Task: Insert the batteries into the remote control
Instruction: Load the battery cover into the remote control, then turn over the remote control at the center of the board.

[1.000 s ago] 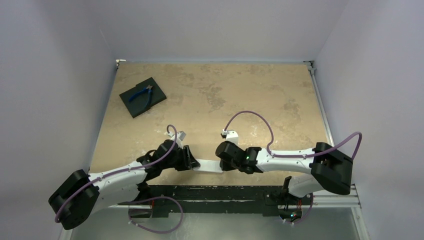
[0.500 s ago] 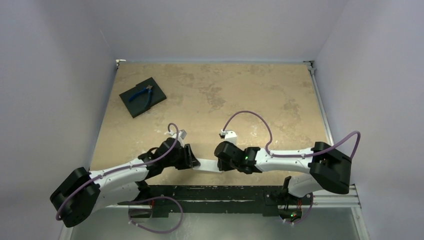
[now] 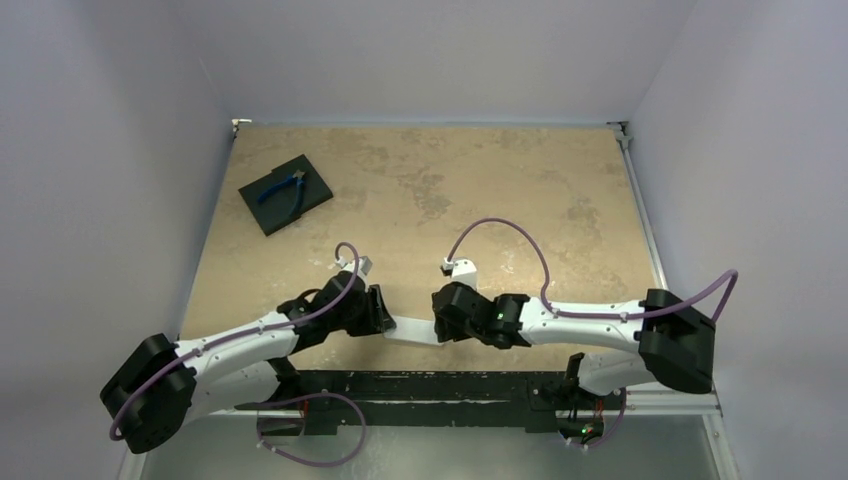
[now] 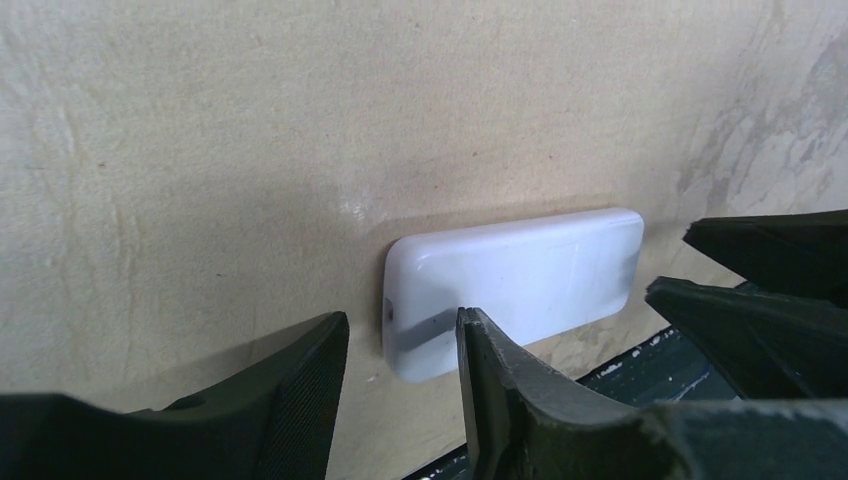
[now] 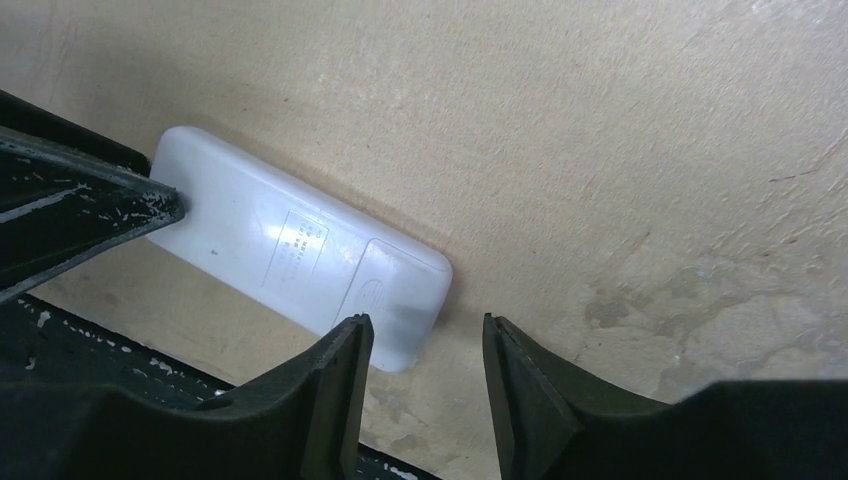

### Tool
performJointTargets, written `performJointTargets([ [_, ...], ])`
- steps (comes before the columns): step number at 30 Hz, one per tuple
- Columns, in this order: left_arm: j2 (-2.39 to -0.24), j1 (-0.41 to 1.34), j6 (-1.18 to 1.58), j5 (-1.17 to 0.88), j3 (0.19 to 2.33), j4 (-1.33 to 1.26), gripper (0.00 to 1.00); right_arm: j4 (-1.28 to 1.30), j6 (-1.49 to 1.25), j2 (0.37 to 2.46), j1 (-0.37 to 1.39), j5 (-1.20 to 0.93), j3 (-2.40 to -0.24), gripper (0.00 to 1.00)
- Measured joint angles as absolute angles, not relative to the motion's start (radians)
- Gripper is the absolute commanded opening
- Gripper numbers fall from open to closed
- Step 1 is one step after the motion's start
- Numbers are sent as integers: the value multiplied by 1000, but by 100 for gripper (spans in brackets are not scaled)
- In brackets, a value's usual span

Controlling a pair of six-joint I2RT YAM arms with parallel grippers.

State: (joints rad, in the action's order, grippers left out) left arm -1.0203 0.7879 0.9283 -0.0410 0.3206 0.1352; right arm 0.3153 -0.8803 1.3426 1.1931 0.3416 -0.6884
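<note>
The white remote control lies back up near the table's front edge, between my two grippers. In the left wrist view its plain white back shows. My left gripper is open, its jaws astride the remote's left end without closing on it. In the right wrist view the back shows a label and a battery cover. My right gripper is open at the remote's right corner, one finger over that corner. In the top view the left gripper and right gripper face each other. The batteries are out of view.
A black square pad with blue-handled pliers lies at the back left. The table's front edge and a black rail run just below the remote. Walls close in on the left, right and back.
Both arms have shifted slightly: the left gripper turned a little at the remote, and the right arm's base link swung right. Both grippers have opened wider at the remote's ends.
</note>
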Motion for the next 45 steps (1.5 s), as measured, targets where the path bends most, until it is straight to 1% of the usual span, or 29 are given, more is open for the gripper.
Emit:
performJointTargets([
  [4,-1020,788,914,-3,346,192,45,331,-842,1325,1193,355,-704,62],
  [9,-1011,788,892,45,386,287,47,333,-776,1289,1193,358,-711,79],
  [16,-967,788,867,98,459,397,49,321,-619,1279,1193,304,-741,92],
  [24,-891,788,868,151,536,505,55,310,-435,1337,1193,212,-795,97],
  [31,-824,788,871,192,590,587,62,306,-324,1403,1193,138,-834,98],
  [35,-792,788,874,210,618,631,68,310,-284,1475,1193,117,-867,98],
  [39,-766,788,879,222,646,672,69,326,-256,1553,1193,111,-894,98],
  [45,-728,788,881,229,668,710,70,343,-233,1610,1195,112,-907,99],
])
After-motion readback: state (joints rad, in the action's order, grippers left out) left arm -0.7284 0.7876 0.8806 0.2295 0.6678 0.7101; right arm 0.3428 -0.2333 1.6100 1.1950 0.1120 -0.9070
